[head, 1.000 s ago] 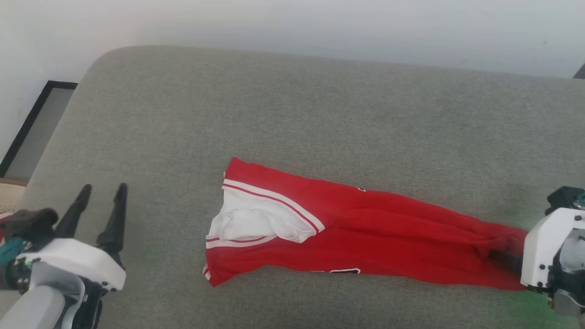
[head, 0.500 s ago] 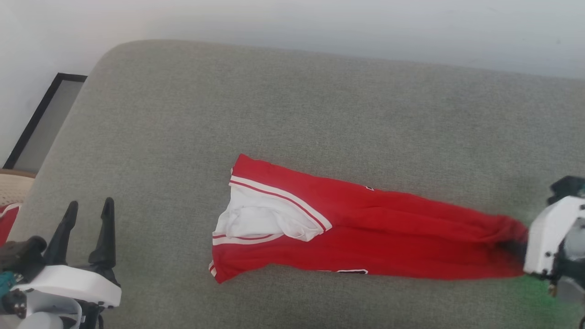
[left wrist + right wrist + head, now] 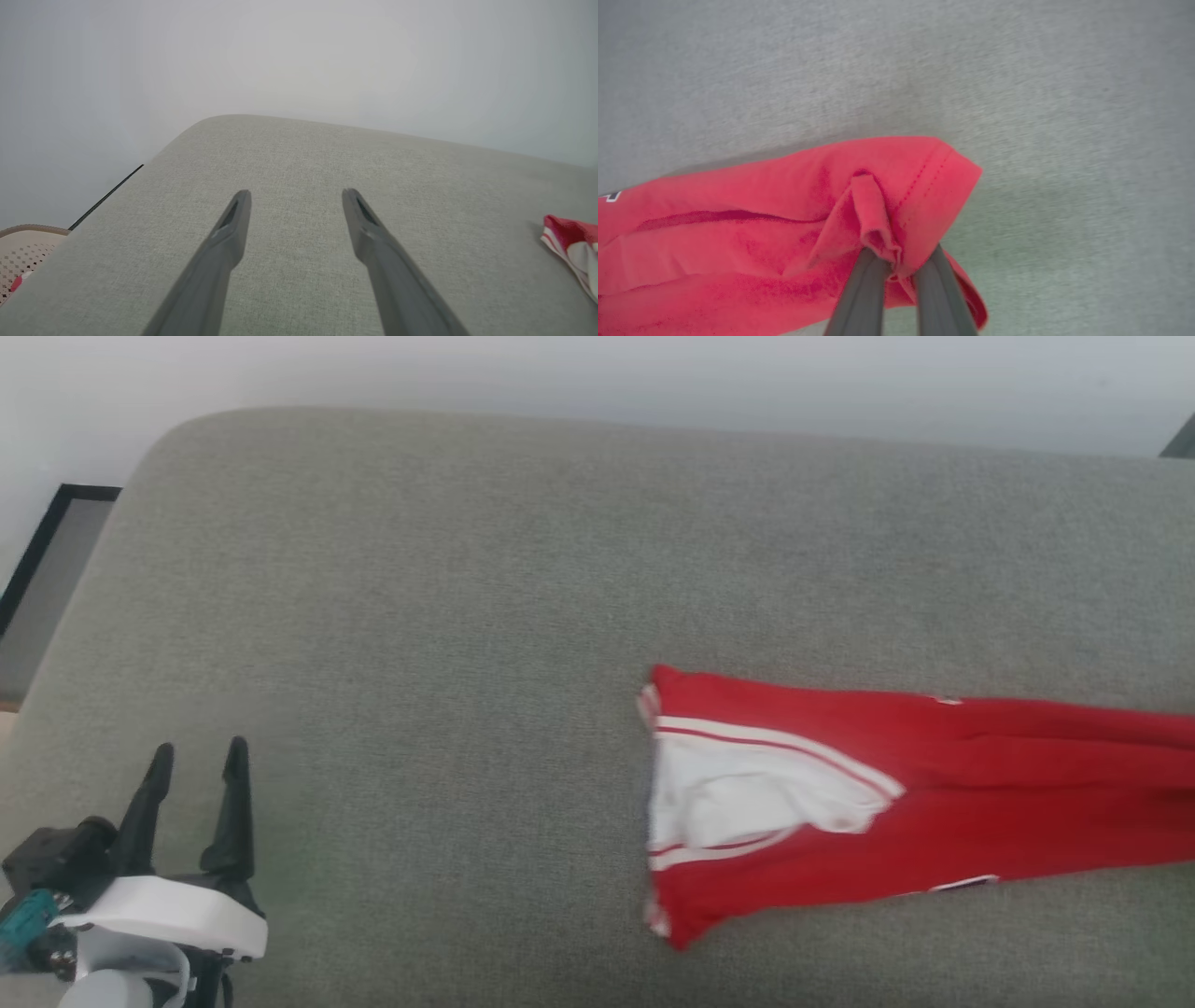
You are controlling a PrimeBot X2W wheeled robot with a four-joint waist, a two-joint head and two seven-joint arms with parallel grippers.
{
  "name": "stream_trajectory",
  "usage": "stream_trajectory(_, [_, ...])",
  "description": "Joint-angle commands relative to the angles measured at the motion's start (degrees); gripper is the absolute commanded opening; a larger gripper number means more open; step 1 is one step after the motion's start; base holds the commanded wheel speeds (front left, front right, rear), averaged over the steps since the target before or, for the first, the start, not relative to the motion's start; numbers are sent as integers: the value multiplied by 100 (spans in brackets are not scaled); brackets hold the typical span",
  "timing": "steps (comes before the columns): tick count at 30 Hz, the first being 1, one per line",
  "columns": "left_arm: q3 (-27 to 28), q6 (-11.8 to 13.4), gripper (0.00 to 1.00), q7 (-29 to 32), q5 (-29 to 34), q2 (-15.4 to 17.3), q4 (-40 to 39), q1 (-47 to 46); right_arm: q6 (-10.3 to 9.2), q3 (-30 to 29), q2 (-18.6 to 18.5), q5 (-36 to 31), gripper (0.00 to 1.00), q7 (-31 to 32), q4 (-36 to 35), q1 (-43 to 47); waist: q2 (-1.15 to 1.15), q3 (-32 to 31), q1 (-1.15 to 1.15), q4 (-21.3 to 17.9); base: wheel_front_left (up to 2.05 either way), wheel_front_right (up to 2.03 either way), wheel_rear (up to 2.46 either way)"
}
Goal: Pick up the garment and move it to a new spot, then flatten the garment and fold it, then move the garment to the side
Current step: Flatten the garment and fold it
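— What carries everything here?

— A wide grey cushion [image 3: 448, 569] of woven fabric, with its far left corner rounded. A plain pale wall [image 3: 597, 373] rises behind its far edge. Beyond its left edge, a dark-framed panel [image 3: 51, 560] sits low against that wall.

— Is there anything else off the left edge?

— In the left wrist view, a beige perforated basket [image 3: 23, 242] stands there with a scrap of red cloth [image 3: 18, 282] inside.

— And the garment?

— The garment [image 3: 934, 803] lies stretched lengthwise across the right half of the cushion, nearer the front edge than the far one. It runs out past the right side of the head view. Its white sleeve with striped trim points toward the cushion's middle.

— What has hold of it?

— The right gripper [image 3: 901, 254]. Its two fingers are drawn close together, pinching a bunched fold of the red hem. The cushion beside it carries a faint green cast.

— And the other one?

— The left gripper [image 3: 201, 749] hovers near the front left corner. Its fingers are spread apart with nothing between them, well apart from the garment.
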Motion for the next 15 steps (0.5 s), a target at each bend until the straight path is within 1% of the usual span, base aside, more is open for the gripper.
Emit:
stream_trajectory(1, [-48,-11,100,-20,-1,-11,-33,-93,-2,-76,-106,-167,0,-123,107,-115,0,49,0,-53,0,0,0])
stream_trajectory(5, [-115,-14,100,-20,-26,14,-54,-130,-1,-97,-267,-406,0,-336,389,-330,0,104,0,-124,0,0,0])
stream_trajectory(8, [-148,-15,100,-20,-72,39,-63,-165,-1,14,-243,-406,0,-338,453,-445,0,121,0,-178,0,0,0])
stream_trajectory(10, [-172,-15,100,-20,-108,62,-89,-172,0,313,-182,-256,0,-210,246,-452,0,121,0,-215,0,0,0])
stream_trajectory(11, [-172,-15,100,-20,-108,62,-89,-172,0,313,-182,-256,0,-210,246,-452,0,121,0,-215,0,0,0])
stream_trajectory(15, [-205,-15,100,-20,-155,82,-113,-129,0,760,-53,112,0,78,-365,-256,0,108,0,-256,0,0,0])
